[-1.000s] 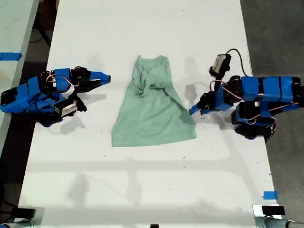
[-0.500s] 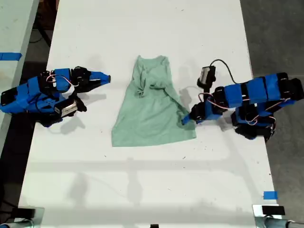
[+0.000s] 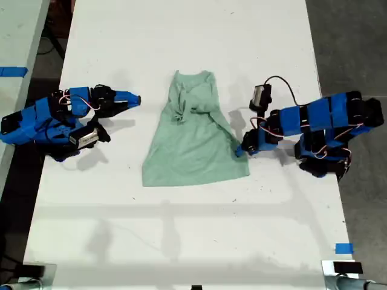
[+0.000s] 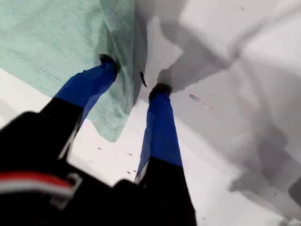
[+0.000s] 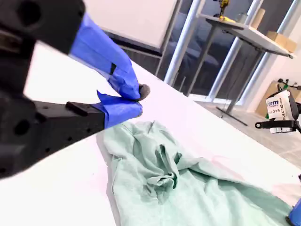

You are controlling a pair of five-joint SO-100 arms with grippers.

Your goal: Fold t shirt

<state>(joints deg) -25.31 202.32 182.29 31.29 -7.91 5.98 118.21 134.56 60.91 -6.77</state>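
One gripper (image 4: 134,77) astride t shirt (image 4: 56,42) edge

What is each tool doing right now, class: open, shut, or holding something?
First tool: open, straddling the edge of the t shirt, not yet closed on it.
Second tool: shut, empty, above the table.

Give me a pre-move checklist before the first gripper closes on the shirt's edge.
1. My first gripper open: ok, jaws apart.
2. Straddling the t shirt edge: ok in the first wrist view, one fingertip over cloth, the other over the table.
3. Cloth between the jaws: cannot tell; the edge lies flat.
4. My second gripper clear of the shirt: ok, shut, apart from it at the exterior view's left.
5. Shirt flat: not ok, bunched near the neck.
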